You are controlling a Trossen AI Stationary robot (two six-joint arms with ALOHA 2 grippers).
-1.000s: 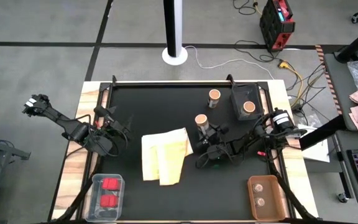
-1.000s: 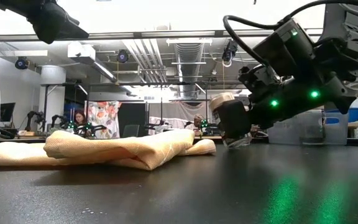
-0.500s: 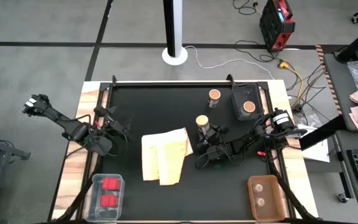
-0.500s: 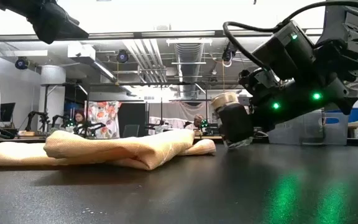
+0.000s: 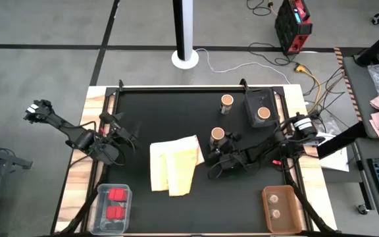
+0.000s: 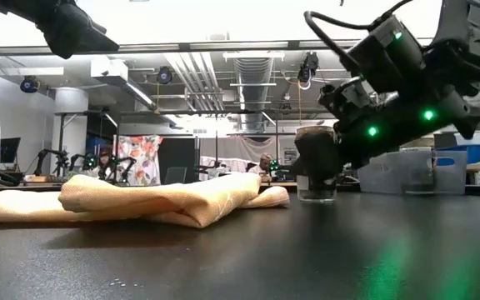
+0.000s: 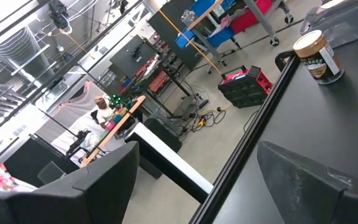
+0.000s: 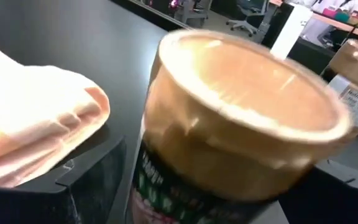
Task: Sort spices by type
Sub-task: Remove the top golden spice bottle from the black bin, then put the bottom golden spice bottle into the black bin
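Spice jar [image 5: 217, 135], tan-brown top, stands upright on the black surface [image 5: 176, 108] at centre, just right of the folded yellow cloth [image 5: 173, 164]. Right gripper [image 5: 217, 153] is at the jar on its near side; fingers sit to either side of the jar w/ a gap visible in the right wrist view, so jaws are spread wide and not clamping; low view shows the jar [image 6: 316, 173] resting flat on the surface.

2nd jar [image 5: 226, 101] stands far of centre, apart from the first. 3rd jar [image 5: 263, 114] sits inside a dark bin [image 5: 250, 104] at far right.

Two red blocks [image 5: 115, 203] lie in a clear tray [image 5: 101, 210] at near left. Two pale round pcs [image 5: 274, 205] lie in a brown tray [image 5: 267, 214] at near right.

Left gripper [image 5: 125, 137] waits at the surface's left edge, fingers wide apart, holding nothing.
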